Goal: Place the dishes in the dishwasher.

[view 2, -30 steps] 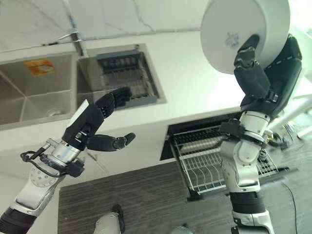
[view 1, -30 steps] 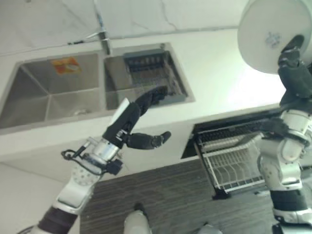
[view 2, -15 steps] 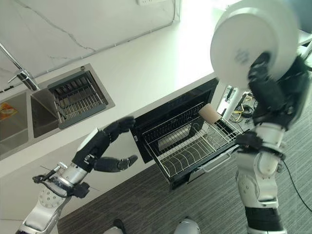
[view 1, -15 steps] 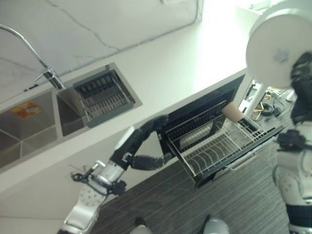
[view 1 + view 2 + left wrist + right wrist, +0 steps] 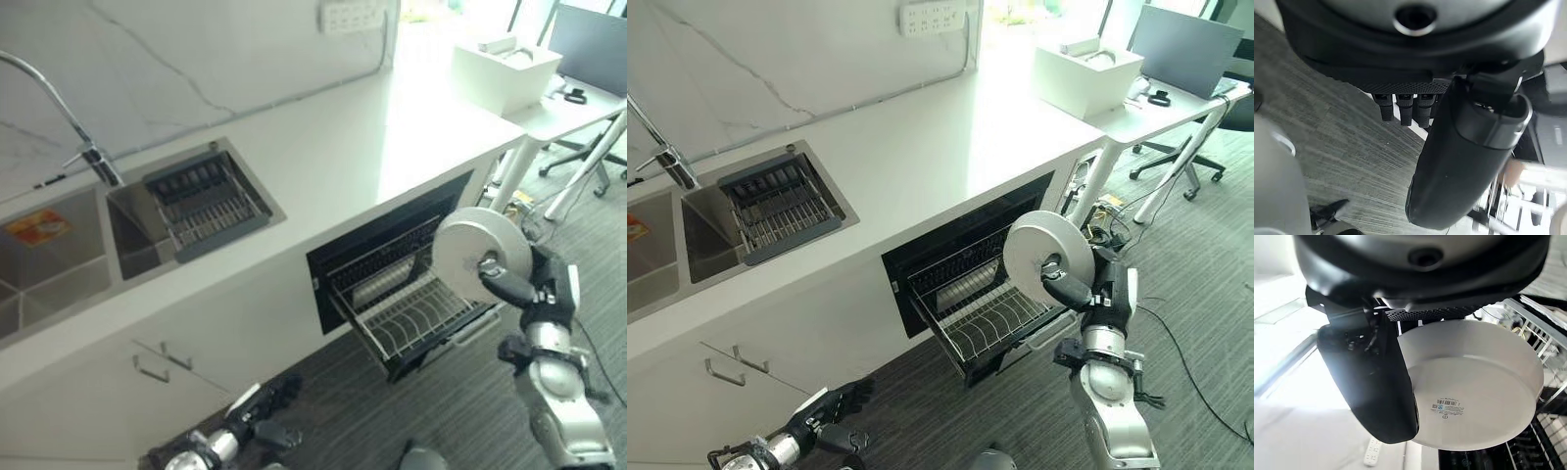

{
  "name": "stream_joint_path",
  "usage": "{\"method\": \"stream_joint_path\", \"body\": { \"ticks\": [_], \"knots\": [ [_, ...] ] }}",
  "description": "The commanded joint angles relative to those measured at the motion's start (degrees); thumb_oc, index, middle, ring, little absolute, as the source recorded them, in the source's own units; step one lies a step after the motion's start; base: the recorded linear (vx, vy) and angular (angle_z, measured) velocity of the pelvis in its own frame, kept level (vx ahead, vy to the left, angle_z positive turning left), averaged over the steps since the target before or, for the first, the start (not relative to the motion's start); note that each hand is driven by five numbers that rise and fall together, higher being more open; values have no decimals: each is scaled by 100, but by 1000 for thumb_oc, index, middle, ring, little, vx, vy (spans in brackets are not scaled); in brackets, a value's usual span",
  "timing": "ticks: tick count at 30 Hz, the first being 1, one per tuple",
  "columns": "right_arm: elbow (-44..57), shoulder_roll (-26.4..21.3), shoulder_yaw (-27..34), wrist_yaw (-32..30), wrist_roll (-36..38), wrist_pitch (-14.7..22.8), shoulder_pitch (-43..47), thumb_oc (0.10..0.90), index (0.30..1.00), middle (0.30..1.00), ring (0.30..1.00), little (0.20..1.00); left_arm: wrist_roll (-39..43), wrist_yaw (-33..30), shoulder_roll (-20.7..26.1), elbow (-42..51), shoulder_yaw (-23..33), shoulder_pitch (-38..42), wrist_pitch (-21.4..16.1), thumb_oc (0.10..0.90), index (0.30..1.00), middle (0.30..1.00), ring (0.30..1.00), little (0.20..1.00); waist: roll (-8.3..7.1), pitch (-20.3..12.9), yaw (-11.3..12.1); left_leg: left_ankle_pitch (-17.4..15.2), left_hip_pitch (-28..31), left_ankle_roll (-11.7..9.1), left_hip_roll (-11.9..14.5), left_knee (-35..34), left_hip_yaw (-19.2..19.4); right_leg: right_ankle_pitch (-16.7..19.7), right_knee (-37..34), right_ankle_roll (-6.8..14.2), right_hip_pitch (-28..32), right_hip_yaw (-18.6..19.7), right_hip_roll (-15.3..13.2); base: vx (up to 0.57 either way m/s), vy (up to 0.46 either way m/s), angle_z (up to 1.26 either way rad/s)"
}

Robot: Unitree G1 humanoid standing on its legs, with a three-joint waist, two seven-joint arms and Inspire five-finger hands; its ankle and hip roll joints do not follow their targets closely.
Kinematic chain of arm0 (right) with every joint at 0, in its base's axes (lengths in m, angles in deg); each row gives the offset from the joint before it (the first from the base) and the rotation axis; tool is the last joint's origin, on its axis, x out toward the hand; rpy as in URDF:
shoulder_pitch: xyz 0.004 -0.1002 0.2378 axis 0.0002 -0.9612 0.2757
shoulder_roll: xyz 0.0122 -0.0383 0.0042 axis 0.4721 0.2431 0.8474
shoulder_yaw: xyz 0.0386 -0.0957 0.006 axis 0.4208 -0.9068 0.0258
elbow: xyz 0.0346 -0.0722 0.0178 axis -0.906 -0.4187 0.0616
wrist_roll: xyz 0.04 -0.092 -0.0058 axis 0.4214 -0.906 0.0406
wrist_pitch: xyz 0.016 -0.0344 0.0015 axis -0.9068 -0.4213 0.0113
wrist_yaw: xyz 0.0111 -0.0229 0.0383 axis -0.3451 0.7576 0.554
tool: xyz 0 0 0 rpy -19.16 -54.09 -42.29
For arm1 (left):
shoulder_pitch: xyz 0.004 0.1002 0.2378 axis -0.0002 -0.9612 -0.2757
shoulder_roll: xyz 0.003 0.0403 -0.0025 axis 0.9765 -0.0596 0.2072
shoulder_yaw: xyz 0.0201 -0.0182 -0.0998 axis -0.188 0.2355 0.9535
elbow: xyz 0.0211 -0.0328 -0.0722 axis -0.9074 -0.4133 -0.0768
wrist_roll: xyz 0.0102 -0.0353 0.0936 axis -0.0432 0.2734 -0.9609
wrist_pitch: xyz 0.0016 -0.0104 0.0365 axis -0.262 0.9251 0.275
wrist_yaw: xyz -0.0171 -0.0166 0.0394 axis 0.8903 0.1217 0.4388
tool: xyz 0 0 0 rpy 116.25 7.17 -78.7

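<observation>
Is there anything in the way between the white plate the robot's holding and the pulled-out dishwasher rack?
Nothing visible. The right robot hand holds the white plate upright, just above the rack's right end, and the wire slots facing it look bare.

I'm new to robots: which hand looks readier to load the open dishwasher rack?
The right hand: it already grips the round white plate just above the pulled-out wire rack. The left hand hangs low, holding nothing.

Below your right hand (image 5: pixel 1095 294) the pulled-out rack (image 5: pixel 991 318) lies open; only the plate (image 5: pixel 1048 250) it grips fronts it.
</observation>
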Motion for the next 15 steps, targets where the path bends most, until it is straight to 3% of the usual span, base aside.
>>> {"method": "stream_joint_path", "body": {
  "ticks": [1, 4, 7, 8, 9, 15],
  "knots": [
    [230, -413, 425, -275, -862, 431, 915, 400, 300, 300, 300, 300, 241, 104, 116, 348, 216, 357, -272, 800, 900, 900, 900, 900, -55, -33, 84, -896, 48, -86, 161, 827, -248, -294, 21, 239, 345, -333, -38, 3, -3, 10],
    [-225, -586, 213, -563, -1605, 506, 1114, 400, 300, 300, 300, 300, 78, 27, -30, -134, 211, 325, -357, 800, 900, 900, 900, 900, -88, -30, 225, -922, 13, -73, 116, 827, -341, -291, 21, 246, 361, -409, -77, 7, -6, 11],
    [-317, -613, 170, -629, -1682, 550, 1160, 400, 300, 300, 300, 300, 65, 8, -55, -212, 215, 331, -365, 800, 900, 900, 900, 900, -87, -26, 230, -923, 6, -72, 112, 827, -360, -290, 21, 247, 364, -424, -83, 8, -10, 16],
    [-1049, -695, -118, -1214, -2186, 558, 1388, 400, 300, 300, 300, 300, -110, -261, -292, -1029, 319, 239, -463, 800, 900, 900, 900, 900, -123, -47, 485, -940, -49, -59, 68, 827, -497, -296, 21, 246, 380, -506, -114, 20, -26, 8],
    [-1294, -703, -235, -1314, -2326, 598, 1509, 400, 300, 300, 300, 300, -52, -305, -383, -1256, 387, 252, -498, 800, 900, 900, 900, 900, -114, -46, 488, -938, -76, -57, 58, 827, -534, -301, 21, 243, 378, -532, -120, 0, 0, 0],
    [-2574, -717, -643, -1613, -2468, 578, 1943, 400, 300, 300, 300, 300, -52, -574, -600, -2074, 703, 211, -562, 800, 900, 900, 900, 900, -87, -40, 779, -911, -182, -52, -17, 827, -784, -326, 21, 205, 451, -706, -163, 22, -7, 34]
  ]
}}
